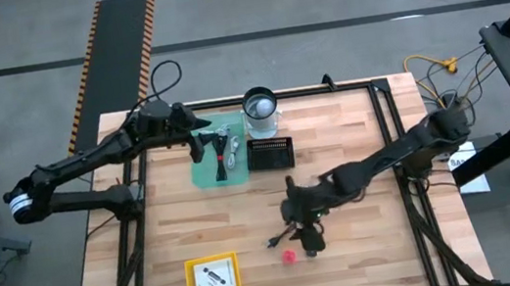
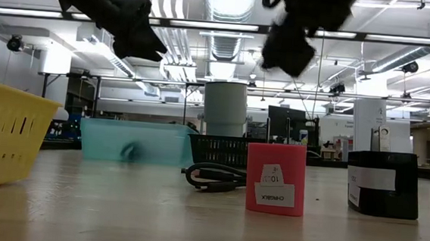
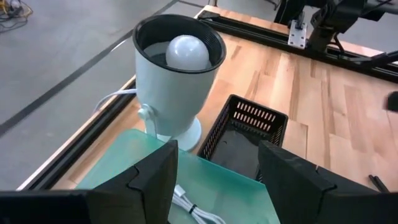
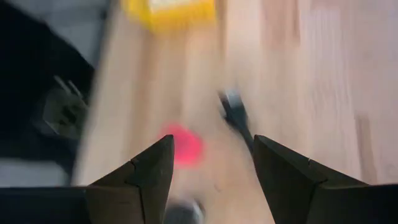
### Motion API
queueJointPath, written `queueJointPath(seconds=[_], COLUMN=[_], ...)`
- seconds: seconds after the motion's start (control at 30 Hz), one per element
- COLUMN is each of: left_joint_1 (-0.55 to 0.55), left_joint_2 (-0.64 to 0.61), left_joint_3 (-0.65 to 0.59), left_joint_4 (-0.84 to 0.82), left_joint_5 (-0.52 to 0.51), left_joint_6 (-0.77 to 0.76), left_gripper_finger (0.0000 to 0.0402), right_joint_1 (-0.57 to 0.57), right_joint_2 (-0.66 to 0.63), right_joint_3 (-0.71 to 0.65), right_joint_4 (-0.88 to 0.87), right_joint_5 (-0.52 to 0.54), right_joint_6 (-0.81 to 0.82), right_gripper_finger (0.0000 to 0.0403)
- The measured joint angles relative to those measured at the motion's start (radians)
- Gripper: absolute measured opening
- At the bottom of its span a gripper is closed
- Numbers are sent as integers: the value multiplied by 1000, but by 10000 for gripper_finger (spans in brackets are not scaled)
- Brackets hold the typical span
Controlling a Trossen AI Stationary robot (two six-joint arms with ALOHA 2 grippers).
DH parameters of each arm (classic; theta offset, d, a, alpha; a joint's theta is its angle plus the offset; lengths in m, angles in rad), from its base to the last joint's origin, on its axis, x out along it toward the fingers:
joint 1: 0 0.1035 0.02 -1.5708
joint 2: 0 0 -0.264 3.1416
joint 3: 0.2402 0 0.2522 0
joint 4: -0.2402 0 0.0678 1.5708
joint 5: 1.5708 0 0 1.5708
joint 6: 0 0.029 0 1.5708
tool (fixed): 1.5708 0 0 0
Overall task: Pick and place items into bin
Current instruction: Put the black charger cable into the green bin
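Observation:
A small red block (image 1: pixel 291 255) with a white label (image 2: pixel 270 194) stands on the wooden table near its front. Beside it are a black cube (image 2: pixel 383 184) and a coiled black cable (image 1: pixel 280 236). My right gripper (image 1: pixel 309 238) hangs open above them, slanting down; the red block (image 4: pixel 181 144) and the cable (image 4: pixel 235 115) show past its fingers. My left gripper (image 1: pixel 199 150) is open with nothing between its fingers, raised over the green bin (image 1: pixel 220 157). A white cable (image 3: pixel 193 205) and dark cables lie in that bin.
A white lamp with a bulb (image 3: pixel 177 74) and a black slotted basket (image 1: pixel 269 152) stand beside the green bin at the back. A yellow bin (image 1: pixel 213 276) holding a white card sits near the front left. Bare wood lies at the table's right.

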State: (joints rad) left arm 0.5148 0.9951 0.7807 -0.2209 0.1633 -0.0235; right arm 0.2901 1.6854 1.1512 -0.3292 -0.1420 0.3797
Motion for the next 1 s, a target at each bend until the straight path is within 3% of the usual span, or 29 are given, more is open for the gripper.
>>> queueJointPath(seconds=[0.13, 0.37, 0.7, 0.9, 1.0], left_joint_1=[0, -1, 0, 0, 0], left_joint_2=[-1, 4, 6, 6, 6], left_joint_3=[0, -1, -1, -1, -1], left_joint_4=[0, -10, -7, -7, -7], left_joint_5=[1, 1, 1, 1, 1], left_joint_6=[0, 0, 0, 0, 0], left_gripper_finger=[207, 207, 207, 207, 207], right_joint_1=[0, 0, -2, -2, -2], right_joint_2=[73, 179, 260, 320, 324], right_joint_3=[38, 73, 101, 103, 106], right_joint_4=[-141, -140, -132, -128, -129], right_joint_5=[13, 45, 76, 93, 90], right_joint_6=[-83, -150, -394, -411, -408], right_gripper_finger=[203, 203, 203, 200, 180])
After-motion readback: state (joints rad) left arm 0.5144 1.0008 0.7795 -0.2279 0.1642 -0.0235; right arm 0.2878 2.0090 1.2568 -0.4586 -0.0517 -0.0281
